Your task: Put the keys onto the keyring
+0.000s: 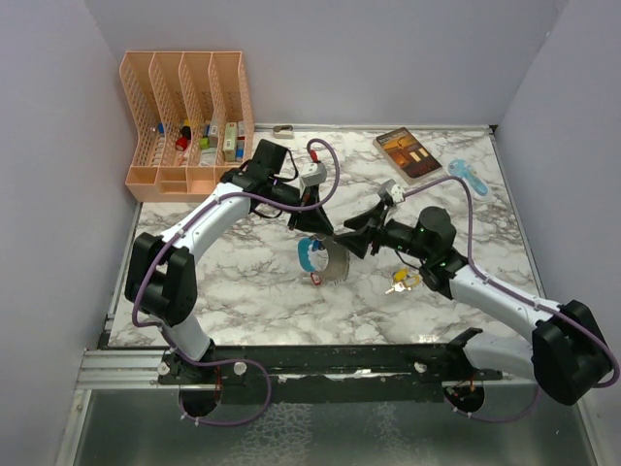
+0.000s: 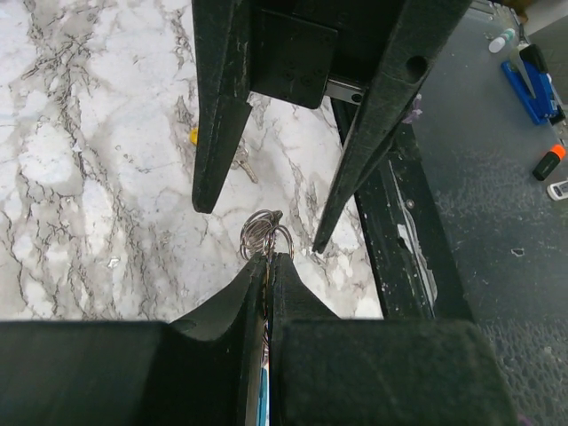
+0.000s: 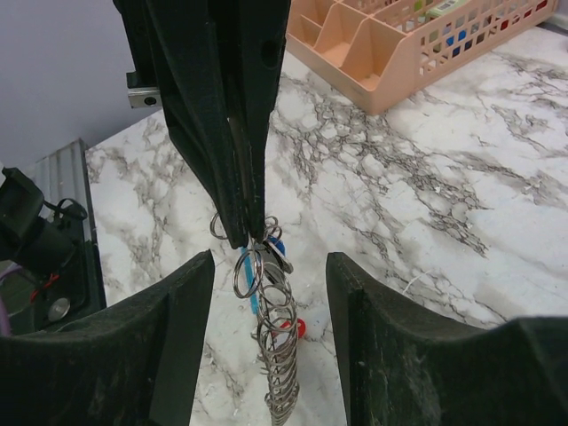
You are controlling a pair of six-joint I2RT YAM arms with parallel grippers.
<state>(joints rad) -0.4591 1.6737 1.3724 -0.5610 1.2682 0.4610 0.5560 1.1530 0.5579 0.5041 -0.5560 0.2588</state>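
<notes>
The keyring [image 1: 317, 260] hangs at mid-frame over the marble table [image 1: 243, 282], its ring pinched between the closed fingers of the left gripper [image 3: 248, 232]. The right gripper [image 3: 269, 259] faces it, jaws apart and flanking the ring. Yellow keys [image 1: 399, 282] lie right of centre.

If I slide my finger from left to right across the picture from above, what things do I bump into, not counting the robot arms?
First the peach organizer → keyring → flat orange-brown box → light-blue tool.
</notes>
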